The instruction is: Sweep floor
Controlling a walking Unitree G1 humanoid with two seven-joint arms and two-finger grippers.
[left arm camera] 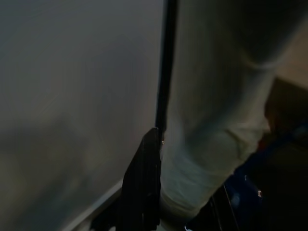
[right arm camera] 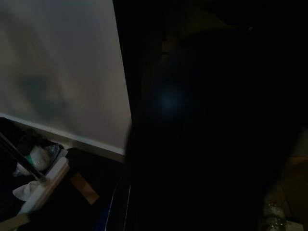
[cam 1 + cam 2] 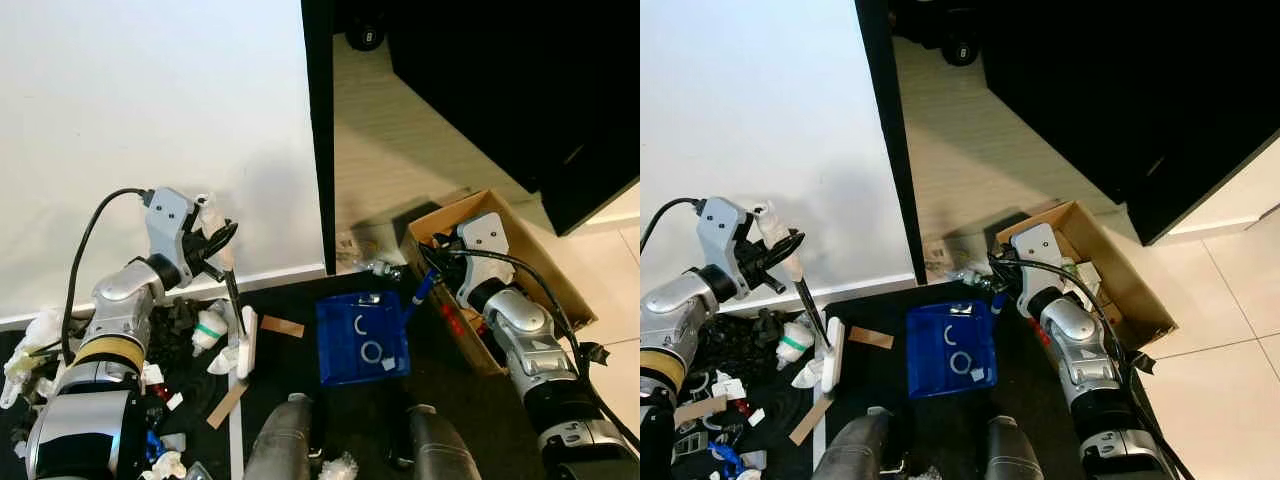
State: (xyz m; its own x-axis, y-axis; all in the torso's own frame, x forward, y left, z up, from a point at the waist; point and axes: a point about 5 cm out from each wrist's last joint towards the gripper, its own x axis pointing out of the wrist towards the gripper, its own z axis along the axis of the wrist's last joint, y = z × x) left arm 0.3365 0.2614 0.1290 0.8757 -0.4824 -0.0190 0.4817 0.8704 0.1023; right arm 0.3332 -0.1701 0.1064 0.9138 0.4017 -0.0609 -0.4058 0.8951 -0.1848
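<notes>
Left end effector (image 3: 218,243), at nine o'clock in the head view, is closed around the pale handle of a small broom (image 3: 238,320). The broom's thin black shaft slants down to its white head, which rests on the dark floor (image 3: 300,355) just beside a white plastic bottle (image 3: 208,328) and crumpled paper scraps (image 3: 160,378). A brown cardboard strip (image 3: 281,326) lies between the broom head and the blue dustpan (image 3: 362,338), which sits at six o'clock with two white rings inside.

Right end effector (image 3: 432,272), at three o'clock, holds the dustpan's blue handle at its upper corner; its fingers are closed on it. A cardboard box (image 3: 500,275) stands behind that arm, well below it. A white wall (image 3: 150,110) fills ten o'clock.
</notes>
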